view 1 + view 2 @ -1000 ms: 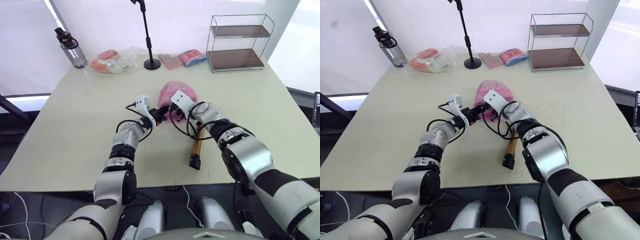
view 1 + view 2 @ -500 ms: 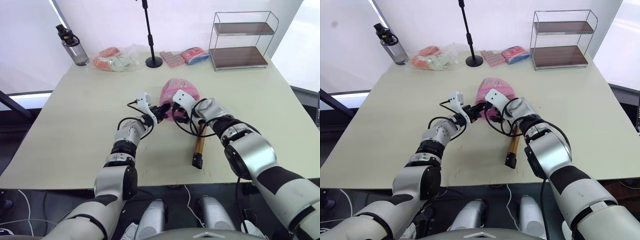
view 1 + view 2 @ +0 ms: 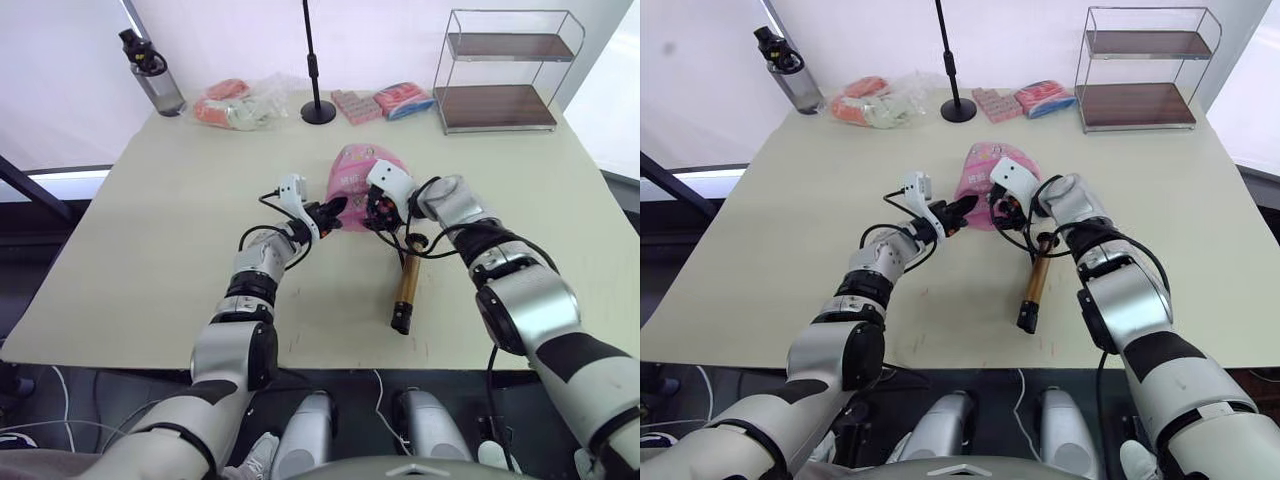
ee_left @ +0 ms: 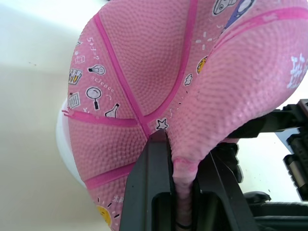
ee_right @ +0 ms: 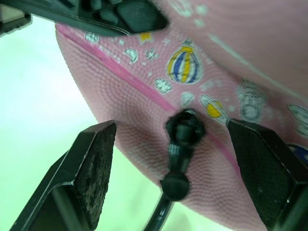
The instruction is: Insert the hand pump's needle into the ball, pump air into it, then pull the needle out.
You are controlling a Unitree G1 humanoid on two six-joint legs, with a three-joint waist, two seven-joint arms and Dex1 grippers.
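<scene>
The saggy pink ball (image 3: 358, 170) lies mid-table. My left gripper (image 3: 333, 210) is shut on a fold of the ball's skin, pinched between its black fingers (image 4: 147, 187). My right gripper (image 3: 377, 207) stands open at the ball's near side. Its fingers (image 5: 91, 168) flank the needle's black fitting (image 5: 184, 127), which sits against the ball; the pin itself is hidden. The thin black hose (image 3: 412, 246) loops from the fitting to the hand pump (image 3: 405, 288), whose gold barrel lies flat on the table nearer me.
Along the far edge stand a water bottle (image 3: 152, 75), plastic bags (image 3: 240, 100), a black stand pole (image 3: 316, 100), pink packets (image 3: 356, 105) and a two-tier wire shelf (image 3: 505, 70). The cream table (image 3: 150, 230) has bare room on both sides.
My right gripper has opened and let go of the needle's fitting, which stays at the ball. The left gripper keeps its pinch. The camera view has shifted.
</scene>
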